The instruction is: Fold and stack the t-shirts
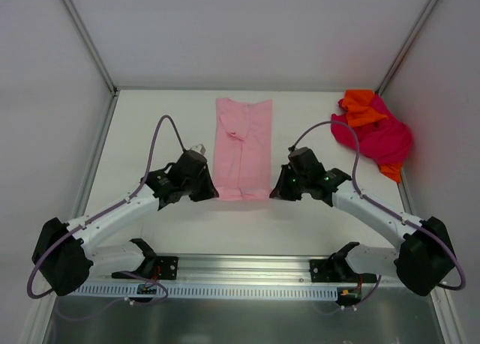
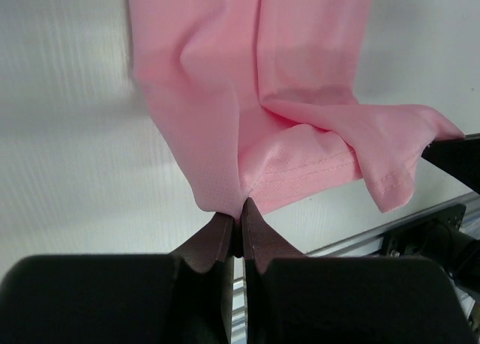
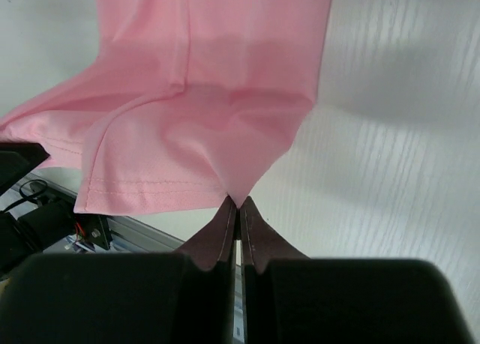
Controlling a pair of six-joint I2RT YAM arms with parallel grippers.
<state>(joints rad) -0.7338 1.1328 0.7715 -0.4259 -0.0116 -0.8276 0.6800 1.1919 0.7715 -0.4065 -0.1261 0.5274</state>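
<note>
The light pink t-shirt lies as a long folded strip down the middle of the table. My left gripper is shut on its near left corner, and the left wrist view shows the pink cloth pinched at the fingertips. My right gripper is shut on the near right corner, the pink cloth drawn to a point at its tips. The magenta-red t-shirt lies bunched at the far right with the bright orange t-shirt tangled in it.
White walls close in the table at the back and both sides. A metal rail with both arm bases runs along the near edge. Cables loop above each wrist.
</note>
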